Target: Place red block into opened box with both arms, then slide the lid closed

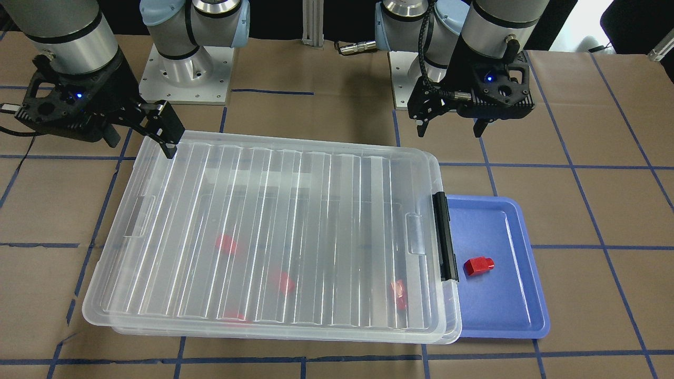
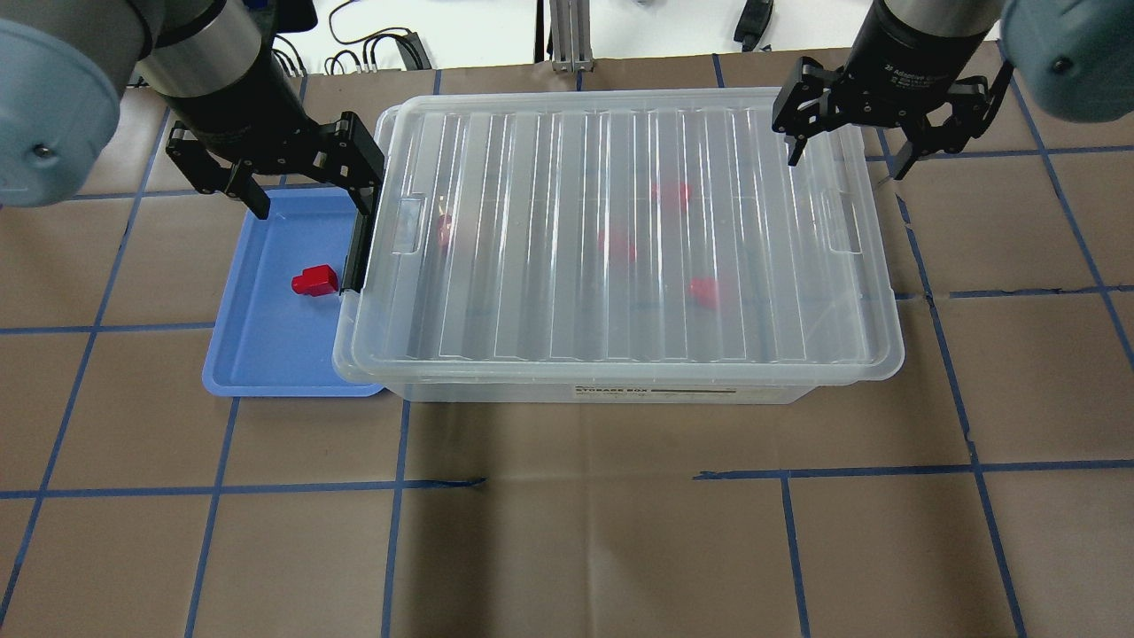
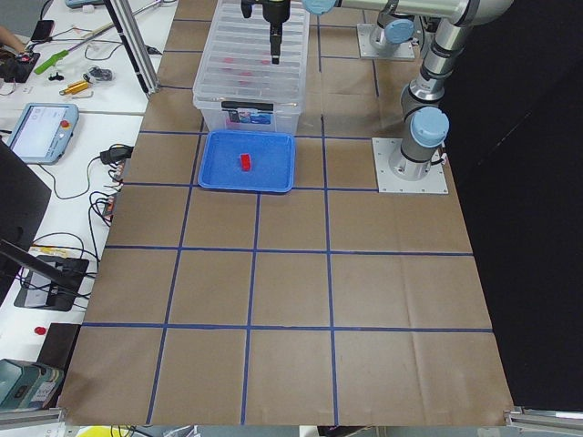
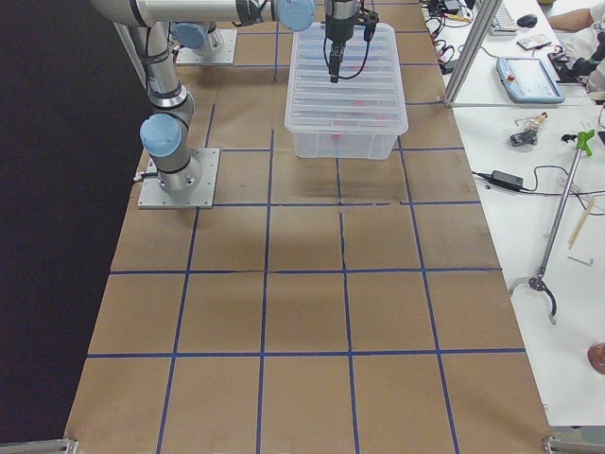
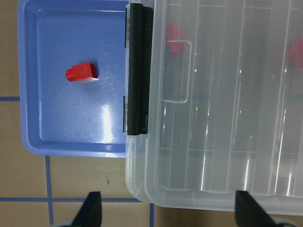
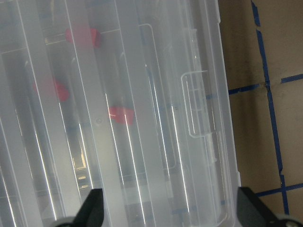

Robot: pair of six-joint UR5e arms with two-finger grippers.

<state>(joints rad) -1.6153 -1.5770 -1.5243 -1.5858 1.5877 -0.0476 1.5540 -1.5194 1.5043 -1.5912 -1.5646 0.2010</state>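
Observation:
The clear ribbed lid (image 2: 620, 230) lies flat over the clear box (image 2: 620, 390) and covers its opening. The box's black latch bar (image 1: 445, 237) shows at the end by the tray. Several red blocks (image 2: 671, 192) show blurred through the lid. One red block (image 1: 478, 265) lies loose on the blue tray (image 1: 505, 221). My left gripper (image 2: 310, 190) hangs open above the tray's far edge, beside the latch end, holding nothing. Above the opposite short end of the lid my right gripper (image 2: 846, 167) is open and empty.
The blue tray (image 2: 266, 354) sits tight against the box's latch end, partly under its rim. Brown paper with blue tape lines covers the table (image 2: 567, 532). Both arm bases (image 1: 184, 68) stand behind the box. Side benches (image 3: 55, 100) hold tools and cables.

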